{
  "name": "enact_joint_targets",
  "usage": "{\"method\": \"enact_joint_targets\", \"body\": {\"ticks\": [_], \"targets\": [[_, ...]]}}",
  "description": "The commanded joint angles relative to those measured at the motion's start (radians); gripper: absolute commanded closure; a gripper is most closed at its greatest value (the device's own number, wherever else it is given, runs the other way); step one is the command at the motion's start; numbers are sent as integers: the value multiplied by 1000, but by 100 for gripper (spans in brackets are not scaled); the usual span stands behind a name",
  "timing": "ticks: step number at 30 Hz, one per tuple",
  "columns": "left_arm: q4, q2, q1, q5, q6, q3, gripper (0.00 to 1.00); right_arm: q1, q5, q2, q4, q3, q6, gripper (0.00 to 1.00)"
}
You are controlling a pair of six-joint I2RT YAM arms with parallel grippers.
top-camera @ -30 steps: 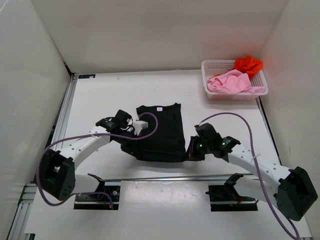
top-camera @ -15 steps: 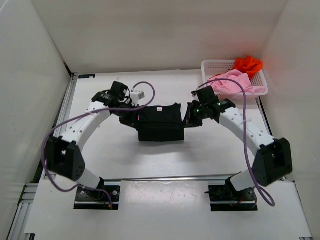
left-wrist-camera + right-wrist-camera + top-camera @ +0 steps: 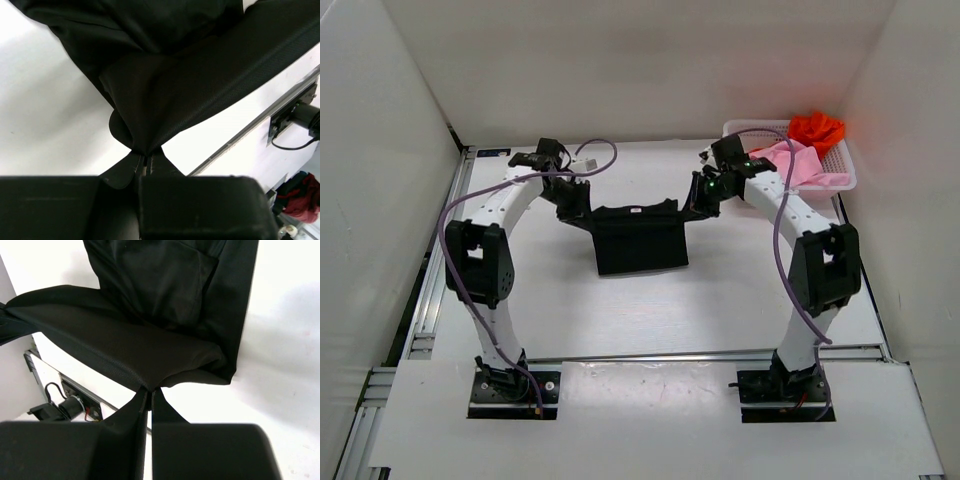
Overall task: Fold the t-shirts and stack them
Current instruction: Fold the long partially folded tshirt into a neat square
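Note:
The black t-shirt (image 3: 638, 238) lies folded over on the white table, its far edge lifted and stretched between both grippers. My left gripper (image 3: 575, 203) is shut on its left corner; the cloth (image 3: 165, 80) runs into the closed jaws (image 3: 145, 156). My right gripper (image 3: 699, 198) is shut on its right corner; the cloth (image 3: 150, 330) is pinched at the tips (image 3: 149, 392). The light pink t-shirt (image 3: 782, 163) and the orange-red t-shirt (image 3: 816, 129) lie bunched in the white mesh basket (image 3: 840, 181) at the back right.
White walls enclose the table on the left, back and right. A metal rail (image 3: 450, 230) runs along the left edge. The right arm's elbow is close to the basket. A metal strip (image 3: 660, 354) crosses the table's near side.
Both grippers have carried the shirt's near edge up and toward the back of the table, folding the lower half over the upper. Both arms are now stretched far forward.

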Motion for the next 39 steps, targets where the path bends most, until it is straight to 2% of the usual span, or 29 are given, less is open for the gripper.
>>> {"method": "enact_joint_targets", "body": {"ticks": [1,6,14,21,24,26,27,28,31,32,33,35,36,38,39], "targets": [[-4,34,33,27,8,86,89,-16,-37,74,-20,103,-24,100],[-4,100,42,27,8,155,89,-25,-67,180,12,195,11,100],[26,157,74,36,8,224,89,-25,-90,209,133,235,75,100],[66,270,94,36,8,299,88,-43,-90,375,170,345,150,100],[85,343,103,27,8,382,86,-43,-79,441,198,373,178,91],[117,380,113,14,8,428,78,-52,-79,499,231,399,206,75],[128,413,123,1,8,471,76,-52,-64,517,250,431,218,62],[137,428,123,-30,8,493,75,-63,-55,533,264,446,248,59],[168,465,143,-81,8,555,59,-84,-55,556,319,500,276,44],[180,465,143,-111,8,572,54,-85,-55,556,319,512,276,42],[180,465,157,-125,8,603,43,-85,-32,541,319,521,258,40],[198,450,169,-171,8,626,37,-85,29,475,293,499,183,37],[198,428,185,-171,8,638,30,-85,57,446,282,436,158,37],[198,402,197,-193,8,638,28,-85,142,354,239,352,96,37],[198,364,206,-193,8,623,23,-85,143,326,230,304,77,37]]}}
